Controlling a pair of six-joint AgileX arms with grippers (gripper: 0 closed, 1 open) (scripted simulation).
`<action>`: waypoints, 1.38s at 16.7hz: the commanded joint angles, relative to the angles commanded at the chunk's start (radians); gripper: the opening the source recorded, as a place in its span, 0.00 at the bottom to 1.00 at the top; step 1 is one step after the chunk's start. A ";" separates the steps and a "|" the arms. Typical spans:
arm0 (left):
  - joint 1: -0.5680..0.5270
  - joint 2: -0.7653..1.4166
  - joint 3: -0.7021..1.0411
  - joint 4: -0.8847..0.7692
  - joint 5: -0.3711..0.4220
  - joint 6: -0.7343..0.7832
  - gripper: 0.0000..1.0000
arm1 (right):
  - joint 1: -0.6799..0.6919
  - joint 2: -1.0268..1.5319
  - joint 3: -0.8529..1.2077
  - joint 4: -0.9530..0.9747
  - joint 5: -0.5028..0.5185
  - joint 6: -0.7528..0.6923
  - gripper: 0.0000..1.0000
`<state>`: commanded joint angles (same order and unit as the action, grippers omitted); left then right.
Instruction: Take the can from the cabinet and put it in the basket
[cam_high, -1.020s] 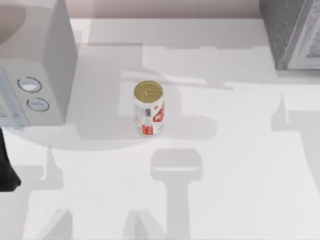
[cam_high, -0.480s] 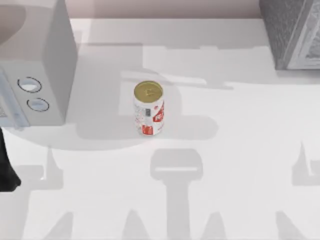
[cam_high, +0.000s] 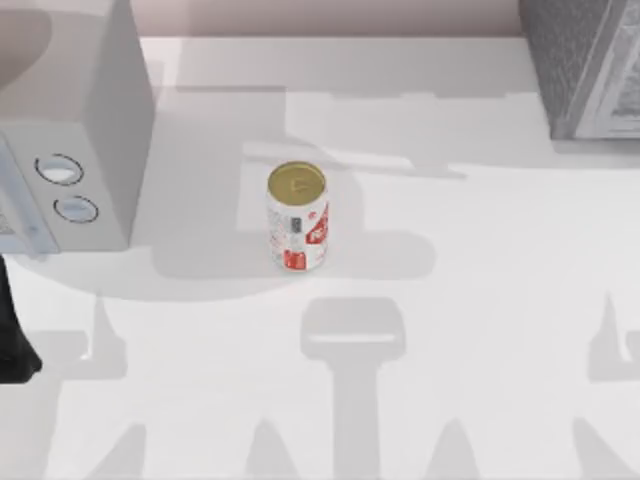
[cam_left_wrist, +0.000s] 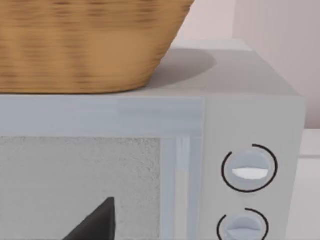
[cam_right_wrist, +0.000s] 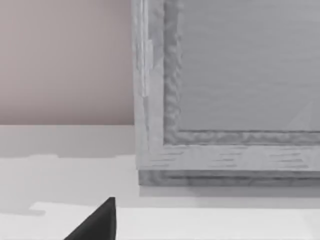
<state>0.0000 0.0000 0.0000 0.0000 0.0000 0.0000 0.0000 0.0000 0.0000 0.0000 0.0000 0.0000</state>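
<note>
Can (cam_high: 297, 217) standing upright mid-tabletop (cam_high: 480, 300), not in cabinet (cam_high: 580, 65) at 2 o'clock. Basket (cam_left_wrist: 85, 45) sitting atop white box (cam_left_wrist: 250, 115). Likely light, rigid, slick; grab sidewall mid-height. End effectors' opening: can't tell w/ these views.

White table (cam_high: 480, 300), smooth and matte, lit from above; soft grey shadows lay across its middle and along its near edge. A pale pinkish-beige wall (cam_high: 330, 17) ran behind the far edge, plain, also seen in the right wrist view (cam_right_wrist: 65, 60). At the table's left edge stood a smooth white box (cam_high: 95, 150) with two round dials (cam_high: 58, 170), the dials also in the left wrist view (cam_left_wrist: 248, 169).
</note>
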 joint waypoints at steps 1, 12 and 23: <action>0.000 0.000 0.000 0.000 0.000 0.000 1.00 | 0.000 0.000 0.000 0.000 0.000 0.000 1.00; -0.246 0.565 0.133 0.366 -0.174 -0.026 1.00 | 0.000 0.000 0.000 0.000 0.000 0.000 1.00; -0.662 1.624 0.440 1.128 -0.574 -0.024 1.00 | 0.000 0.000 0.000 0.000 0.000 0.000 1.00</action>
<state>-0.6620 1.6239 0.4396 1.1278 -0.5738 -0.0236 0.0000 0.0000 0.0000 0.0000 0.0000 0.0000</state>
